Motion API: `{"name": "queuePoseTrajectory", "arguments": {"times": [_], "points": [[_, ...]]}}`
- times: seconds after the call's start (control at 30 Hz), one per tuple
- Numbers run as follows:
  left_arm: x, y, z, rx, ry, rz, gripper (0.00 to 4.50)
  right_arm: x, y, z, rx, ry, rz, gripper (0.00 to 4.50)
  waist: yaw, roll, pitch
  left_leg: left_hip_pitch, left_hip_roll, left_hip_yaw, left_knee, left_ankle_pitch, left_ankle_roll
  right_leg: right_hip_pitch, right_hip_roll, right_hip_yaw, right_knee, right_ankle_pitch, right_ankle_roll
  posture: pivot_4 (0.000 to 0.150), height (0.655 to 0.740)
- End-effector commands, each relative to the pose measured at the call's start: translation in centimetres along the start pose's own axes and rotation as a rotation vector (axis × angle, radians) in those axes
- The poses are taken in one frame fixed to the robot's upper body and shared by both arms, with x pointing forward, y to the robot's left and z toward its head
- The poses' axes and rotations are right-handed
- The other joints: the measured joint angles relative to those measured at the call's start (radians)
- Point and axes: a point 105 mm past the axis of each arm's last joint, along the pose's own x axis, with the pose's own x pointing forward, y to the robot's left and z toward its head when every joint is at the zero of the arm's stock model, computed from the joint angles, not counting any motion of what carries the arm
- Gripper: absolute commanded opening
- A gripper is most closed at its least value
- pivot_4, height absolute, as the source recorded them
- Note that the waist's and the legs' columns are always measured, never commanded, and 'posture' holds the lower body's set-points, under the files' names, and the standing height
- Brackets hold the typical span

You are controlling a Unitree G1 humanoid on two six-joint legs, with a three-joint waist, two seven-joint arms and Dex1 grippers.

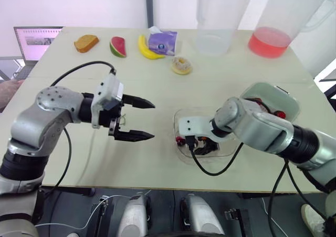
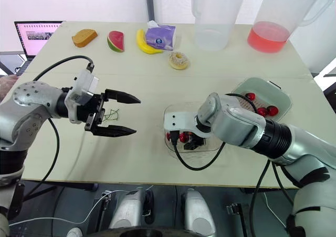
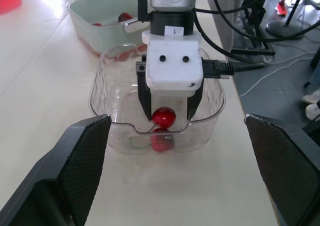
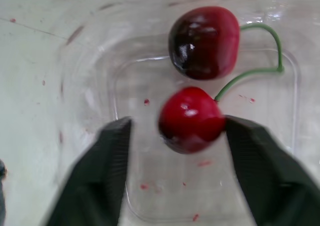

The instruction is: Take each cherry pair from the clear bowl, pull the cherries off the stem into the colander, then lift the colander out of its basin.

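A clear bowl sits near the table's front edge and holds a pair of red cherries joined by a green stem. My right gripper reaches down into the bowl, open. Its fingers straddle the lower cherry, one pad touching it and the other a little apart. Behind and to the right stands a pale green basin with a colander holding several cherries. My left gripper hovers open and empty over the table, left of the bowl. A bare green stem lies below it.
At the back stand a clear pitcher and a pitcher of red liquid. Toy bread, watermelon, a banana, a tissue pack and a donut lie across the far side. A laptop sits far left.
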Motion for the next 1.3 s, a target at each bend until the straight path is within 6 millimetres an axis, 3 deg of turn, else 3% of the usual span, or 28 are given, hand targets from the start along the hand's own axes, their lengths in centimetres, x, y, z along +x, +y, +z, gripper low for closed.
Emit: {"name": "queuePoseTrajectory", "arguments": {"times": [0.03,0.07,0.27,0.63,0.8,0.97,1.3], "points": [[0.2,-0.1,1.0,0.051,-0.002,-0.010,4.50,-0.4,-0.4,0.2,-0.004,-0.006,-0.024,1.01,0.000,0.000,0.000,0.000,0.000,0.000,0.000,0.000,0.000,0.000,0.000,0.000,0.000,0.000,0.000,0.150,0.7400],[0.2,-0.1,1.0,0.051,-0.002,-0.010,4.50,-0.4,-0.4,0.2,-0.003,-0.006,-0.026,0.80,0.000,0.000,0.000,0.000,0.000,0.000,0.000,0.000,0.000,0.000,0.000,0.000,0.000,0.000,0.000,0.150,0.7400],[0.2,0.0,1.0,0.052,-0.003,-0.009,4.50,-1.0,-0.9,0.3,0.005,-0.018,-0.049,0.80,0.000,0.000,0.000,0.000,0.000,0.000,0.000,0.000,0.000,0.000,0.000,0.000,0.000,0.000,0.000,0.150,0.7400],[0.6,0.6,1.5,0.038,-0.044,0.007,4.50,-6.5,-0.8,-0.2,-0.040,-0.120,-0.233,0.80,0.002,0.000,0.000,0.000,0.000,0.000,0.000,0.000,0.000,0.001,0.000,0.000,0.000,0.000,0.000,0.150,0.7400],[1.0,1.5,2.2,0.014,-0.104,0.036,4.50,-8.1,-1.5,1.0,-0.227,-0.214,-0.441,0.80,0.001,0.000,0.000,0.000,0.000,-0.001,0.001,0.000,0.000,0.001,0.000,0.000,0.000,0.000,0.000,0.150,0.7400],[2.3,2.8,2.4,-0.028,-0.133,0.054,4.50,-8.9,-2.3,0.1,-0.517,-0.181,-0.653,0.80,0.002,0.000,0.000,0.000,-0.001,0.000,0.001,0.000,0.000,0.001,0.001,0.001,0.000,0.000,0.000,0.150,0.7400],[6.2,6.1,2.4,-0.142,-0.125,0.119,4.50,-8.4,-2.7,-1.0,-0.754,-0.086,-0.721,0.80,0.002,0.000,0.000,0.001,-0.001,0.000,0.001,0.003,-0.005,0.002,0.002,0.001,0.000,0.000,0.001,0.150,0.7400]]}}
